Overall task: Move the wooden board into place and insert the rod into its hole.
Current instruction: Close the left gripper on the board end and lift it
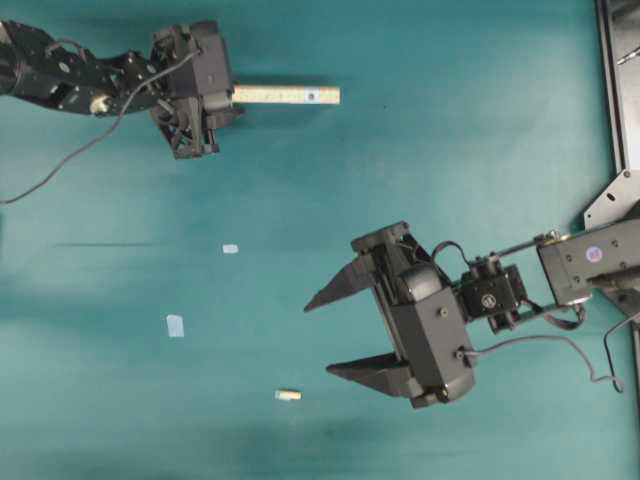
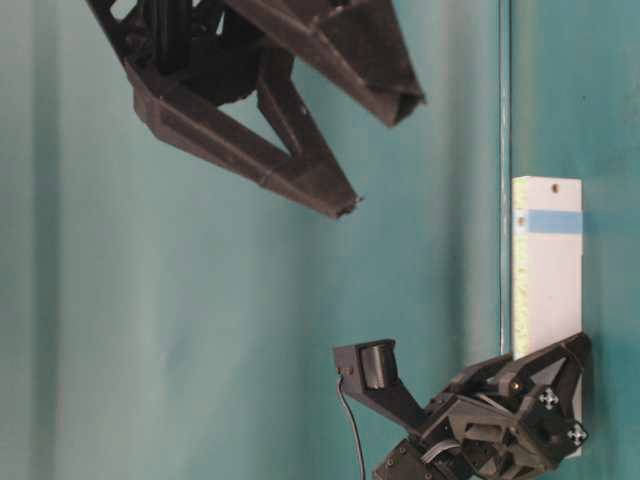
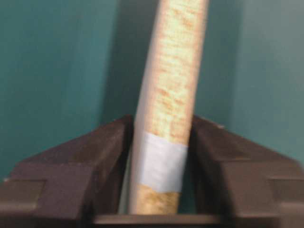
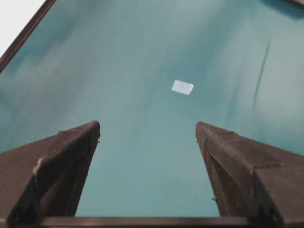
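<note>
Two task pieces lie well apart on the teal table (image 1: 450,120). We see the wooden board (image 1: 288,95) at the upper left of the overhead view, a long, narrow, pale plank with a band of light-blue tape near its free end. From table level its flat face looks whitish, its edge speckled cream, and the hole (image 2: 553,187) shows as a small dark dot beyond the tape band, close to the free end. The rod (image 1: 288,395) is a tiny cream-tan peg lying on its side low in the overhead view, alone on the cloth.

We find the left gripper (image 3: 161,161) clamped on the board's near end: in its wrist view both dark fingers (image 3: 99,156) press the plank's sides, with a second strip of pale tape sitting right between them (that view is somewhat blurred). The right gripper (image 1: 335,335) hangs over the middle of the table with its jaws spread wide and nothing between them; the rod lies just beside its lower finger in the overhead view, outside the jaws.

We count two small light-blue tape squares on the cloth: one (image 1: 231,248) near the centre, the other (image 1: 175,325) lower and further left. Nothing lies between the board and the rod except those squares and the right gripper itself. We see no containers on the table.
</note>
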